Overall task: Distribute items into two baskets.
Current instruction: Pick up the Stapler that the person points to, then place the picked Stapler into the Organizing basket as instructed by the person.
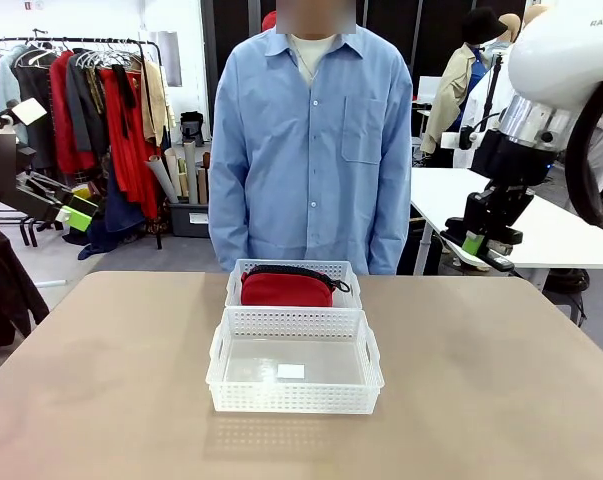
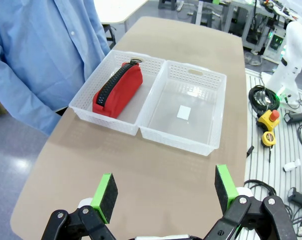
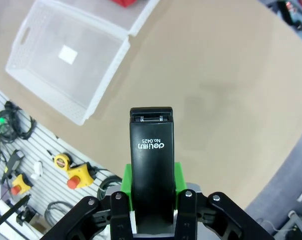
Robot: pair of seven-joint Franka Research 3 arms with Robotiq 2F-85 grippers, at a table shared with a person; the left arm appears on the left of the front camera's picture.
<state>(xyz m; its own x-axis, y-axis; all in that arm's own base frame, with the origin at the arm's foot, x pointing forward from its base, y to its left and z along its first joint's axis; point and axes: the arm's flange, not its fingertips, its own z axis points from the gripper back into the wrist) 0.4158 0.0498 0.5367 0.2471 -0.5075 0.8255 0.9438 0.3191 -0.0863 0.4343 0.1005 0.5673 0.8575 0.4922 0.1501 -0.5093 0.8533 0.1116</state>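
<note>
across the tan tabletop (image 1: 101,380), smooth and matte with rounded corners, two white lattice-sided baskets sit side by side along the middle, touching at their long walls. behind the table stands a person in a light blue button shirt (image 1: 311,150), close against the far edge. farther back the room holds a clothes rack hung with red and grey garments (image 1: 91,110) and a white side table (image 1: 521,215) at picture right.

the far basket (image 1: 239,283), the one nearer the person, holds the red pouch (image 1: 286,288): soft fabric, a black zipper running along its top ridge, lying lengthwise and taking up most of that basket. the near basket (image 1: 366,372) has cut-out handles and a small white label (image 1: 291,371) on its clear floor.

the right gripper (image 3: 152,187) is up off the table, its green pads pressed onto a small black stapler (image 3: 152,165) that sticks out between them; white print on its body seems to read "deli no.0425", though it sits upside down. the near basket lies below and well apart from it.

the left gripper (image 2: 166,192) hangs above the table's end with its pads spread wide, nothing between them.
</note>
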